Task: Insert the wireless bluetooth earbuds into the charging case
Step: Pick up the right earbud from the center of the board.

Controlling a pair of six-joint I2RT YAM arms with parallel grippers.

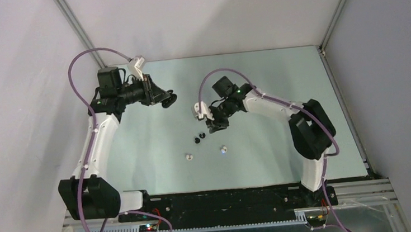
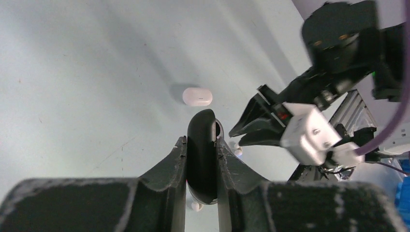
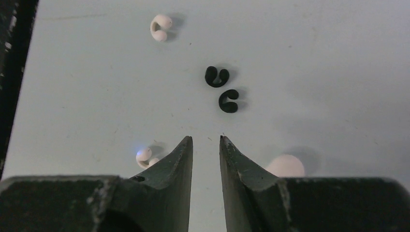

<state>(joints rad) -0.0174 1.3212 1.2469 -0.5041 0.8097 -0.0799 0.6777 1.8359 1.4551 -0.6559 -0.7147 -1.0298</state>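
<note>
Tightly, a black case (image 2: pixel 202 123) is gripped on its edge by the left end effector (image 2: pixel 200 140), up above the tabletop (image 2: pixel 72 72). A white case (image 2: pixel 197 96) is seen lying below. The right end effector (image 3: pixel 205 138) is held low, a small gap is left between its fingers, and nothing is grasped. Just ahead, the near black bud (image 3: pixel 228 101) is laid beside the far black bud (image 3: pixel 216 77). The near white bud (image 3: pixel 146 157) and far white bud (image 3: pixel 161 27) are spread well apart.

Looking down on a pale blue-green matte tabletop (image 1: pixel 278 70), showing soft shadows. Being enclosed by plain white panel walls (image 1: pixel 211 14) behind and at both sides, joining at slim silver aluminium corner posts (image 1: pixel 79 30). Ending nearside in a black metal base rail (image 1: pixel 227 199).
</note>
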